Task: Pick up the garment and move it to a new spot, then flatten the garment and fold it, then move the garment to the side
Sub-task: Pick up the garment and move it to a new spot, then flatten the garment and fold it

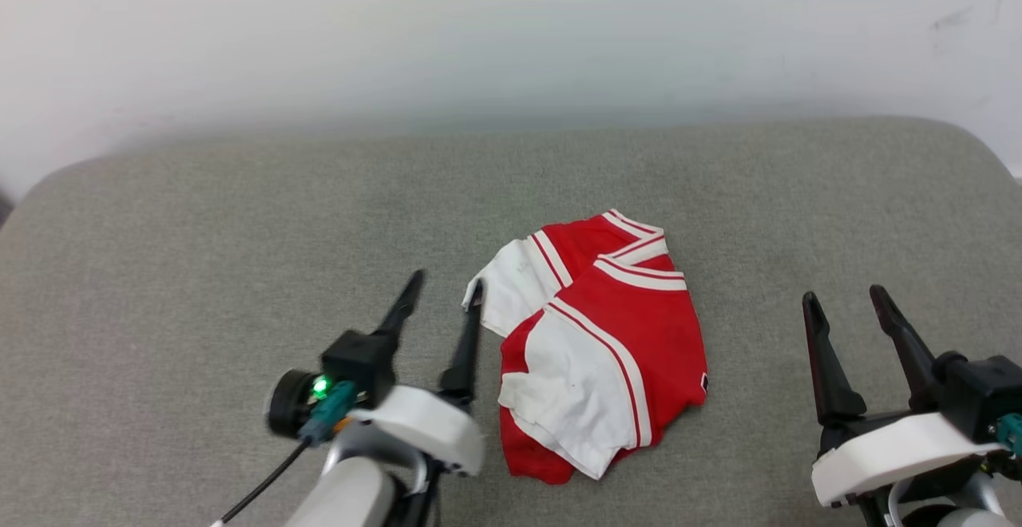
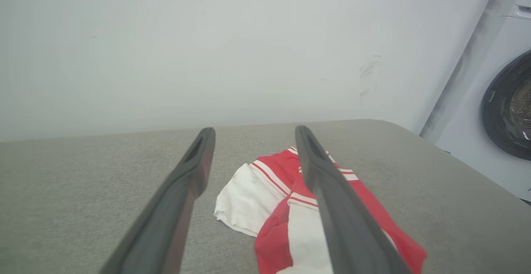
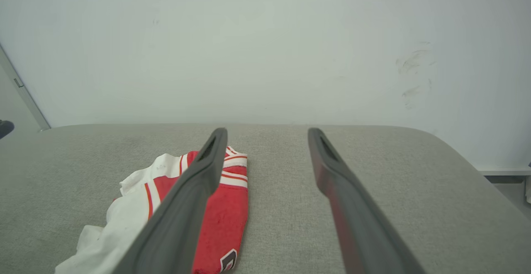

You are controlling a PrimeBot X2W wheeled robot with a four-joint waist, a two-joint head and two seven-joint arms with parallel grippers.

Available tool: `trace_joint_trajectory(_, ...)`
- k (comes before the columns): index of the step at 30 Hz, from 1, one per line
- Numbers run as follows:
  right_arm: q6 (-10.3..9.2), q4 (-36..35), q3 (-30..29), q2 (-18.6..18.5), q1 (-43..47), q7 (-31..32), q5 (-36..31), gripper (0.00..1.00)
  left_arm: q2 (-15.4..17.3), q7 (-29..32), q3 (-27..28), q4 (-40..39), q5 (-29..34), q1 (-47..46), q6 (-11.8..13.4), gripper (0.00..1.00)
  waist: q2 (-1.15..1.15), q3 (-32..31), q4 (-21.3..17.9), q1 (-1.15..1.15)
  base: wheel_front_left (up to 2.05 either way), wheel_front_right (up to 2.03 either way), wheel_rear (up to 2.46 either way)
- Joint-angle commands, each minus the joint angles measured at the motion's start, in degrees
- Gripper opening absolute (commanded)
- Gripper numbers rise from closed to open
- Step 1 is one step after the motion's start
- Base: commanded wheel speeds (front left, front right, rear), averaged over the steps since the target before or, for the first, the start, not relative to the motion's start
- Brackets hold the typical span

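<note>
Jaws wide on both sides, nothing held. Left gripper (image 1: 445,282) well above grey pad (image 1: 239,223), inner fingertip lined up with white sleeve edge of jersey (image 1: 631,327); not touching. Jersey lies in rumpled, folded-over heap mid-pad, red cloth, white panels and striped trim showing on top. Right gripper (image 1: 845,295) hangs well clear off jersey's right side, fingers pointing toward wall (image 1: 511,32). Washing machine (image 2: 504,99) stands past pad's far right corner.
</note>
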Motion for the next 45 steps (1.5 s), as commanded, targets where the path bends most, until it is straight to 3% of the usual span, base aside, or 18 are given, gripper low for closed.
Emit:
trace_joint_trajectory(1,-0.04,0.09,-0.29,0.10,1.52,0.46,-0.44,1.00,2.06,-0.34,1.73,-0.32,-0.41,2.25,1.24,1.00,0.00,-1.78,0.73,0.00,0.00,0.00,0.00)
trace_joint_trajectory(6,-0.04,-0.46,-1.17,0.09,3.28,0.97,-0.12,1.00,6.61,-0.26,5.48,-1.74,-1.24,6.39,3.32,1.00,0.00,-2.94,0.67,0.00,0.00,0.00,0.00)
trace_joint_trajectory(12,-0.04,-1.11,-1.60,0.10,4.85,1.33,0.39,1.00,9.53,0.32,7.35,-3.85,-2.22,10.07,4.26,1.00,0.00,-3.65,0.37,0.00,0.00,0.00,0.00)
trace_joint_trajectory(27,-0.04,-1.37,-2.01,0.10,4.07,3.22,0.71,1.00,9.70,0.41,7.34,-6.62,-2.94,10.32,4.78,1.00,0.00,-3.54,1.09,0.00,0.00,0.00,0.00)
trace_joint_trajectory(32,-0.03,-0.27,-0.69,-0.43,1.70,11.43,0.32,1.00,9.39,-0.01,7.00,-7.51,-2.06,9.41,5.11,1.00,0.00,-2.87,3.48,0.00,0.00,0.00,0.00)
trace_joint_trajectory(36,-0.05,0.45,2.99,-2.72,-0.95,22.99,3.53,1.00,8.58,-0.42,6.96,-8.50,-1.95,8.81,5.20,1.00,0.00,-1.76,6.65,0.00,0.00,0.00,0.00)
trace_joint_trajectory(41,-0.04,0.39,11.78,-8.04,-4.47,37.97,8.47,1.00,7.57,-0.86,7.23,-9.58,-1.39,7.68,5.37,1.00,0.00,0.87,10.64,0.00,0.00,0.00,0.00)
trace_joint_trajectory(45,-0.03,0.57,18.75,-11.30,-7.85,44.75,12.36,1.00,6.70,-1.12,7.87,-10.11,-1.03,6.92,5.33,1.00,0.00,2.98,13.25,0.00,0.00,0.00,0.00)
